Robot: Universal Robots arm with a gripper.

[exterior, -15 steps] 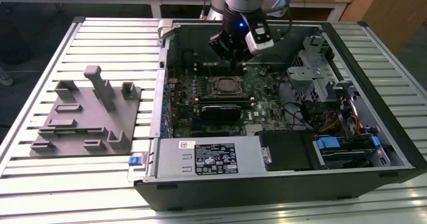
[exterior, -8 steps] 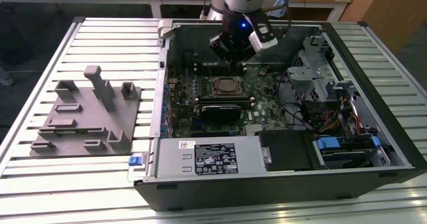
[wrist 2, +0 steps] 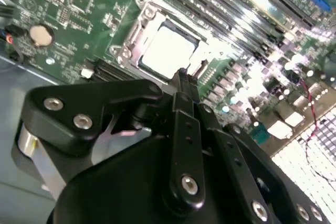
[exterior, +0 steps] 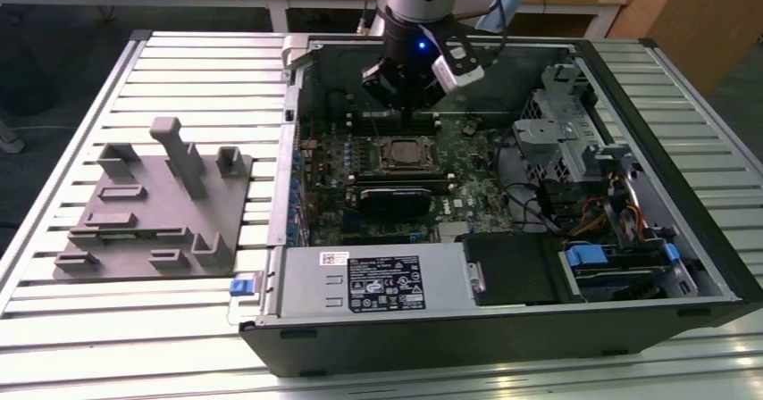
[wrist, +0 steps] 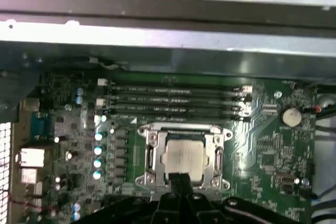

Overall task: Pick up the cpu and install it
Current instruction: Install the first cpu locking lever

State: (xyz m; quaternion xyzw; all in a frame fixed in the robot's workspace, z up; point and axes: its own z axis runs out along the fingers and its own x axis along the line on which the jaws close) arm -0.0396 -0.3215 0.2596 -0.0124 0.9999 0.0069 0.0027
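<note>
The cpu (exterior: 406, 154) lies flat inside the metal-framed socket on the green motherboard (exterior: 471, 181), in the open computer case. Its silvery-white top shows in both wrist views (wrist 2: 168, 52) (wrist: 184, 159). My gripper (exterior: 409, 114) hangs just above the socket's far edge. In both wrist views the gripper (wrist 2: 181, 75) (wrist: 179, 180) has its two black fingers pressed together with nothing between them, the tips over the rim of the cpu.
A grey plastic fixture (exterior: 155, 205) sits on the slatted table at the exterior view's left. Memory slots (wrist: 173, 100) run beside the socket. A power supply (exterior: 370, 279), a drive cage (exterior: 573, 137) and cables crowd the case's near and right sides.
</note>
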